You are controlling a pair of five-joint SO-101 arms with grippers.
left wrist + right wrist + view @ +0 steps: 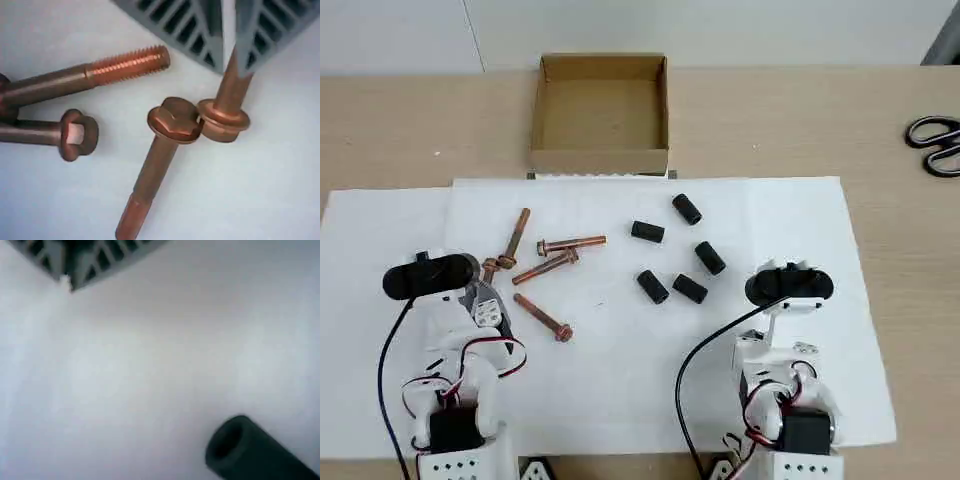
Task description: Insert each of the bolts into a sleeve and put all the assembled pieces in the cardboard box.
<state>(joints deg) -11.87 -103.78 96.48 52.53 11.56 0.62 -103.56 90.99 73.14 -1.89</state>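
Cardboard box [600, 160], bolts [546, 266] and sleeves [647, 232] all rest on a tan wooden table [800, 120], seen from above. A wide sheet of white paper [620, 380] covers the near part of the table. Two white robot arms stand at the near edge of the sheet: the left arm [450, 350] by the bolts, the right arm [785, 370] by the sleeves.

The cardboard box is square, shallow and open-topped. It sits just past the far edge of the paper, near the middle. A pair of black-handled scissors [935, 145] lies on bare table at the far right.

The bolts are copper-coloured with flanged hex heads and lie flat in a loose cluster on the left half of the sheet, pointing different ways. The left gripper [231, 72] hangs right over one bolt, whose shank runs out from beneath its grey tips. That bolt's head touches a neighbour's head. Whether the fingers are spread or closed on it cannot be told.

Five short black sleeves lie apart from one another right of centre. The right gripper [67, 282] hovers low over bare paper near one sleeve; its finger state cannot be told either.
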